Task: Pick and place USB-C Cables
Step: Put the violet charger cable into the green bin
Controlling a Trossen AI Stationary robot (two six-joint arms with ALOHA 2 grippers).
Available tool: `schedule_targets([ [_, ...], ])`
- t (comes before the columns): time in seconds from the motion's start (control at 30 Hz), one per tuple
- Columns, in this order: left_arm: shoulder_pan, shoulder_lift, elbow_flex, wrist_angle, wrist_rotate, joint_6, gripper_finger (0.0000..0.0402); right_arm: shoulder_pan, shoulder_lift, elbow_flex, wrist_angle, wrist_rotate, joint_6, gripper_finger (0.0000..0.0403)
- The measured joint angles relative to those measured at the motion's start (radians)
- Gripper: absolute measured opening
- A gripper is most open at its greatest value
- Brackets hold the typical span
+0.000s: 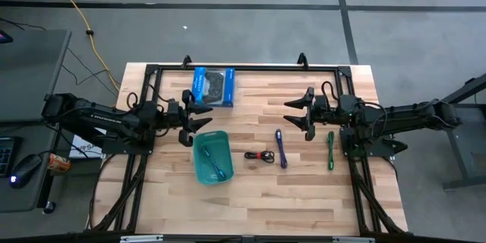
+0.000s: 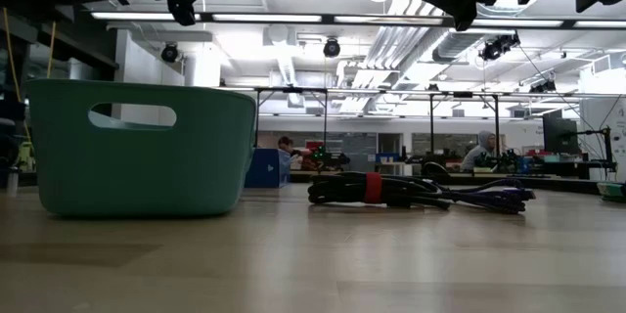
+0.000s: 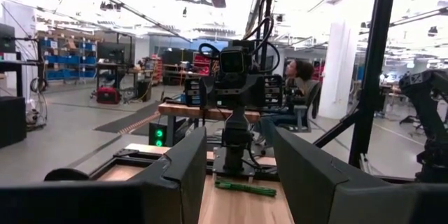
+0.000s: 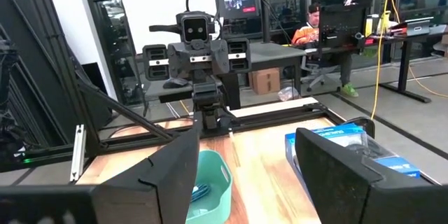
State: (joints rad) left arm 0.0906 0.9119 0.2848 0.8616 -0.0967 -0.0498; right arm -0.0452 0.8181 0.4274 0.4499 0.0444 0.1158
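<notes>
The left end effector hung open above the teal bin, which already held the blue-teal cable. On the worktop lay the black cable, purple cable and green cable. The right end effector, open, should probably descend straight over one bundle's middle.

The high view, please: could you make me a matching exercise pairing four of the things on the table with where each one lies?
Things:
1. blue-teal cable
2. green cable
3. black cable with red tie
4. blue box

Places:
A. near the table's far edge
B. inside the teal bin
C. below the right claw
D. between the bin and the purple cable

Pairs: 1-B, 2-C, 3-D, 4-A
</notes>
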Motion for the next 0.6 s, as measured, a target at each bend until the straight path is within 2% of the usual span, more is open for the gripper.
schedule_targets([
  [0.17,0.0,0.0,0.0,-0.004,0.0,0.0,0.0147,0.0,0.0,0.0,-0.014,0.0,0.005,0.0228],
  [0.33,0.0,0.0,0.0,-0.004,0.0,-0.001,0.0147,0.012,0.023,0.0,-0.039,0.034,0.14,0.0228],
  [0.43,0.0,0.0,0.0,-0.004,0.0,-0.001,0.0147,0.038,0.072,0.051,-0.195,0.145,0.193,0.0228],
  [0.6,0.0,0.0,0.0,-0.004,0.0,0.0,0.0147,0.064,0.211,0.209,-0.574,0.311,0.329,0.0228],
])
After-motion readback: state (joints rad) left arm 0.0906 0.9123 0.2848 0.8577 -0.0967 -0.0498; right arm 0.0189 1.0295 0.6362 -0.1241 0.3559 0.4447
